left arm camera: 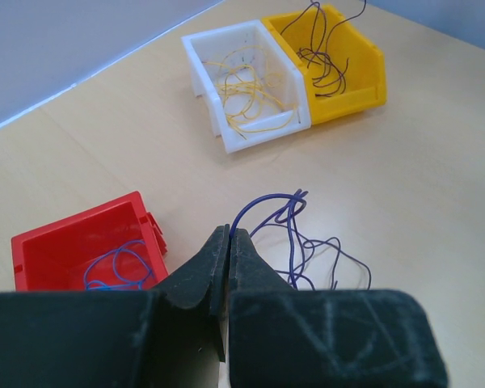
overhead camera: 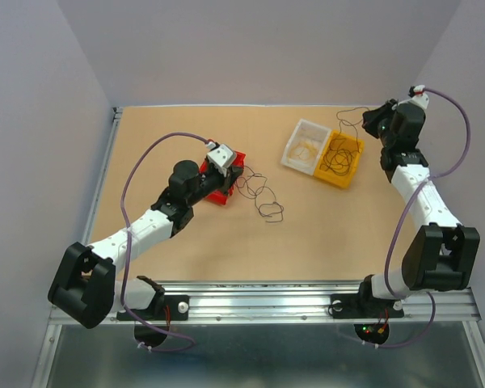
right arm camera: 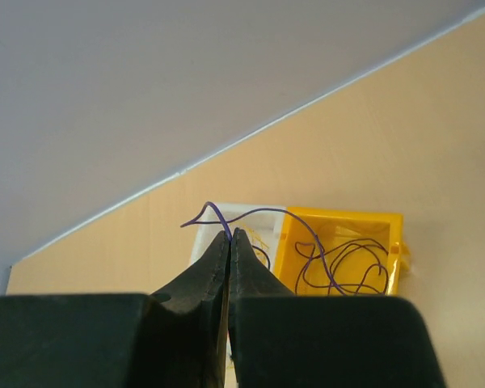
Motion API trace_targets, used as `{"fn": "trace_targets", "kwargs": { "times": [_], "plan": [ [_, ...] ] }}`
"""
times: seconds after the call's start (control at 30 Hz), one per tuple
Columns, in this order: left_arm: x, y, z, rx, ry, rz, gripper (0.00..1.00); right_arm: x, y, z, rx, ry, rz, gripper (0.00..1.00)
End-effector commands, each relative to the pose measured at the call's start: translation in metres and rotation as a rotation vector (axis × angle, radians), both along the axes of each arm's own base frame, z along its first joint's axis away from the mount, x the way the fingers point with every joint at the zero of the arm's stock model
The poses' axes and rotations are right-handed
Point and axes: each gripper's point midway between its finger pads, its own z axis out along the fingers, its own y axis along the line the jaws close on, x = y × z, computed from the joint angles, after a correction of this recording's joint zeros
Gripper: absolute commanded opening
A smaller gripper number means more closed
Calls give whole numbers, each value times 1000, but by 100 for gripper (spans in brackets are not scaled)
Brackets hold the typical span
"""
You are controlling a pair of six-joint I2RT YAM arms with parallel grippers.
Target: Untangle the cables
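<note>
The desk (overhead camera: 186,242) was a flat tan board with a matte, wood-like face, set on a metal rail frame at its near edge. The left arm (overhead camera: 145,226) and the right arm (overhead camera: 420,202), white shells with black joints, reached out over it from that edge.

Three small open-fronted plastic bins stood on the board. The yellow bin (overhead camera: 345,173) and the white bin (overhead camera: 291,153) sat side by side, touching, toward the far right. The red bin (overhead camera: 239,158) stood well apart from them at left centre. Dark brown cables (left arm camera: 323,61) lay tangled in the yellow bin, some curling over its rim. Yellow-tan cables (left arm camera: 246,101) lay coiled in the white bin. A few blue cables (left arm camera: 113,267) lay looped on the red bin's floor.

The left gripper (left arm camera: 229,234) hung just beside the red bin. Its dark, matte fingers were clenched tip to tip on a blue-purple cable (left arm camera: 263,206), which arched away from the tips. Pale scratches crossed one pad; whether they formed letters could not be told.

The right gripper (right arm camera: 230,234) hung by the yellow bin's far side, likewise pinched tight on a hair-thin purple cable (right arm camera: 267,212) that trailed down into that bin.

A loose clump of blue-purple cables (overhead camera: 263,198) lay in scribbly loops on the bare desk just right of the red bin.
</note>
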Motion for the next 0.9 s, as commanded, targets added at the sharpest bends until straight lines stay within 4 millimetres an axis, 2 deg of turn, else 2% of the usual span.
{"fn": "trace_targets", "kwargs": {
  "times": [0.0,0.1,0.13,0.2,0.33,0.4,0.5,0.57,0.63,0.67,0.8,0.87],
  "plan": [
    [-1,-5,44,-50,-110,-21,0,-13,6,-4,23,-70,21,1],
    [-3,-6,44,-49,-109,-27,0,-23,-1,-26,18,-33,-21,1],
    [-4,-7,44,-50,-110,-30,0,-29,-1,-43,14,1,-21,0],
    [-5,-7,43,-48,-106,-33,0,-32,-6,-56,2,38,-51,0],
    [-5,-8,43,-45,-107,-35,0,-37,-3,-99,-53,165,-78,0],
    [-6,-8,43,-42,-108,-35,0,-40,-6,-113,-71,212,-105,0],
    [-6,-11,38,-34,-96,-45,0,-42,-15,-125,-125,266,-178,1],
    [-6,-14,36,-22,-96,-50,0,-39,-2,-127,-188,298,-186,0],
    [-4,-19,24,1,-68,-54,0,-32,3,-135,-251,365,-209,1],
    [-3,-23,24,5,-65,-59,0,-29,4,-138,-276,383,-220,1],
    [2,-37,2,78,-19,-45,0,-13,6,-150,-303,425,-230,1],
    [6,-48,-16,129,25,-45,0,-2,9,-160,-314,449,-221,1]
  ]
}}
